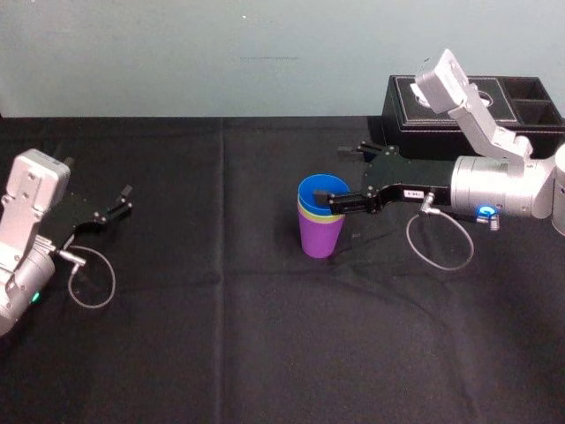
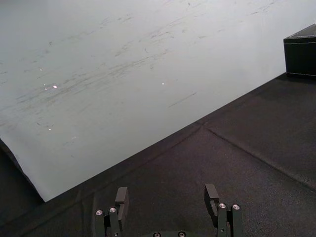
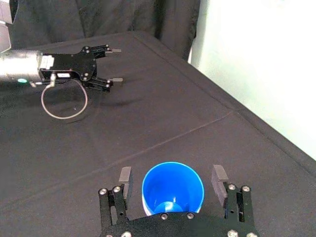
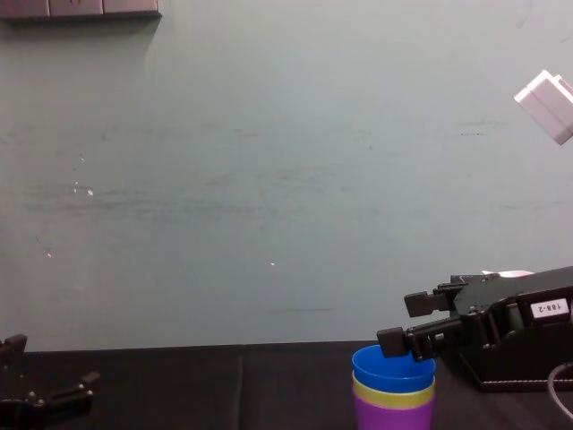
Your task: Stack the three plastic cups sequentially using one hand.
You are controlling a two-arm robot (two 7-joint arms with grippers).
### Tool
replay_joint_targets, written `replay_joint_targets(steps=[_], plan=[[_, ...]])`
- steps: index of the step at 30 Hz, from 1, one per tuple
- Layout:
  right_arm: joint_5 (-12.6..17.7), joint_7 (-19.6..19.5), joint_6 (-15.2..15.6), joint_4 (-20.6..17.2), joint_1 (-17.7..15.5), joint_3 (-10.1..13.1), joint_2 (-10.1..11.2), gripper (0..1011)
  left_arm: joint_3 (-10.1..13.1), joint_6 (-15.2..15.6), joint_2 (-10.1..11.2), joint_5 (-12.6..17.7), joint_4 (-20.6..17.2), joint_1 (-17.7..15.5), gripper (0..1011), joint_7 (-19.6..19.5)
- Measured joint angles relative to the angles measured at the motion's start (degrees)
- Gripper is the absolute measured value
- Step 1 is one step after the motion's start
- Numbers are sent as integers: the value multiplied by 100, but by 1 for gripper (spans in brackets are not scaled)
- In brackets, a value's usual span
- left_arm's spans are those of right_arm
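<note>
**Item 1, left pincer** point(image 1: 124, 200). Well to the left of the stack, low over the worktop point(image 1: 221, 336). Its fingers stand apart with nothing between them. We take it to be parked out of the way, since the job calls for one hand only.

**Item 2, stack** point(image 1: 320, 221). Three cups nested upright near the middle of the worktop.
- Purple cup point(image 1: 320, 238): at the bottom, standing on the cloth and carrying the other two.
- Yellow cup point(image 1: 308, 215): inside the purple one, showing as a thin band of rim.
- Blue cup point(image 1: 320, 189): on top, seated deep so that just its upper part stands proud, its mouth open upward.

We judge the tapered walls let each cup drop into the one below and keep the pile straight. With all three nested, the stacking looks done.

**Item 3, right pincer** point(image 1: 328, 173). Directly at the stack, reaching in from its right at the height of the blue rim. The right wrist view shows one finger on either side of the blue cup, apart, with a gap at each side, so it clamps nothing. We read this straddling pose as a let-go around the rim. A straight pull back to the right would clear the stack, while a sideways drift could nudge the rim and tip it.

**Item 4, box** point(image 1: 477, 106). Black, behind and to the right of the stack, beyond the right arm. It is apart from the cups and plays no part.
</note>
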Motion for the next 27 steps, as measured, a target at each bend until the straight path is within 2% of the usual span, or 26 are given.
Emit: replay_joint_targets(steps=[7, 13, 20, 21, 27], plan=[[-6, -4, 2, -7, -1, 0, 0, 1004, 0, 0, 0, 0, 0, 0, 1011, 0], [-79, -193, 4, -222, -100, 74, 39, 1004, 0, 0, 0, 0, 0, 0, 1011, 0], [-78, -703, 35, -690, -461, 450, 255, 1004, 0, 0, 0, 0, 0, 0, 1011, 0], [-78, -703, 35, -690, -461, 450, 255, 1004, 0, 0, 0, 0, 0, 0, 1011, 0], [-107, -1177, 27, -986, -823, 830, 428, 1004, 0, 0, 0, 0, 0, 0, 1011, 0]])
